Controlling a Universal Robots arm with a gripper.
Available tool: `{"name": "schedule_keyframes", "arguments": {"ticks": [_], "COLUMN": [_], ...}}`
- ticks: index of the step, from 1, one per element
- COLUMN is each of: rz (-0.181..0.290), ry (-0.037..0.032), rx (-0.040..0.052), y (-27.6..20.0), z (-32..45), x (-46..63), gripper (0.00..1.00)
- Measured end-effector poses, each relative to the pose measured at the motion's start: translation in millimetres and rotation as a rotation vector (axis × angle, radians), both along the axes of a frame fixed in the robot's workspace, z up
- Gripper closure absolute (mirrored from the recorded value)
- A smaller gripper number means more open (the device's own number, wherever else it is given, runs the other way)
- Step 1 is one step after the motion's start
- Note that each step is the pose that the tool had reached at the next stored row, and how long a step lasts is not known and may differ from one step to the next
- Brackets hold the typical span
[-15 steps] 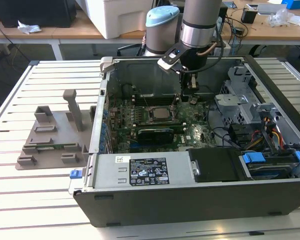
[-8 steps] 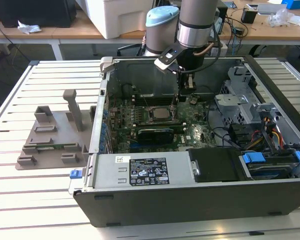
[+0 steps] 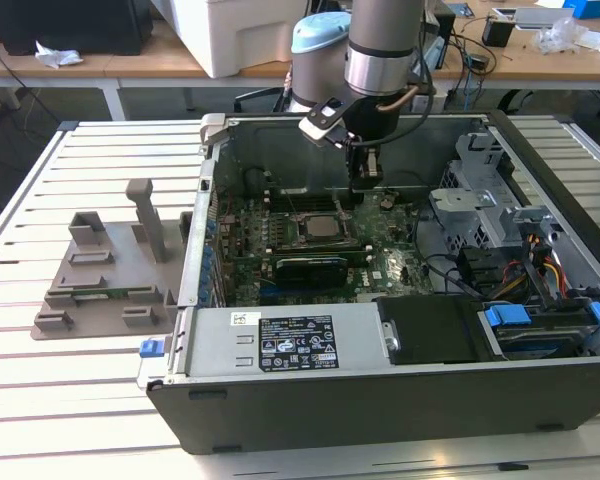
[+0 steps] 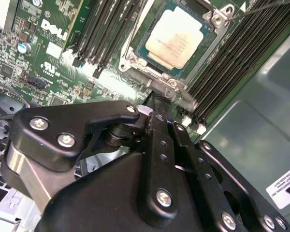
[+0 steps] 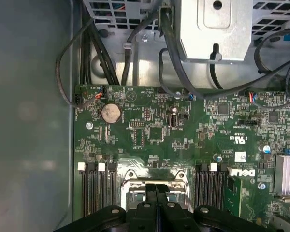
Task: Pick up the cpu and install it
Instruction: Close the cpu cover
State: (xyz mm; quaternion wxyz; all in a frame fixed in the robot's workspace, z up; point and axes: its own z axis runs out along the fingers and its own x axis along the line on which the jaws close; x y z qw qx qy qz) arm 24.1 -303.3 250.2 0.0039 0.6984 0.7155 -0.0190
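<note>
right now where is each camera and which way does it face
Exterior view: off the arm, looking down into the open case; shows arm and gripper.
First wrist view: on the wrist, looking along the shut gripper at the board.
Second wrist view: on the wrist, past the gripper at the cpu.
Shared: gripper and board in all; cpu in exterior and second wrist views.

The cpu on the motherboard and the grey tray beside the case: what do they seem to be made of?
The cpu: its top is probably metal, pale silver with a soft sheen, and it has a thin darker edge. The grey tray: likely moulded plastic, matt and uniform in colour, with upright tabs that look formed in one piece with it.
</note>
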Motion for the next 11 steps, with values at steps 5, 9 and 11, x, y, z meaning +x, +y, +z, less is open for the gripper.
{"name": "schedule_keyframes", "arguments": {"ticks": [5,9,11], "rz": [0.0,0.0,0.0], "ry": [-0.0001,0.0,0.0], "rx": [0.0002,0.0,-0.0001], "y": [0.1,0.0,0.0], "z": [-0.8,-2.2,-2.9], "x": [-4.2,-6.2,-7.8], "gripper": [0.89,0.89,0.89]}}
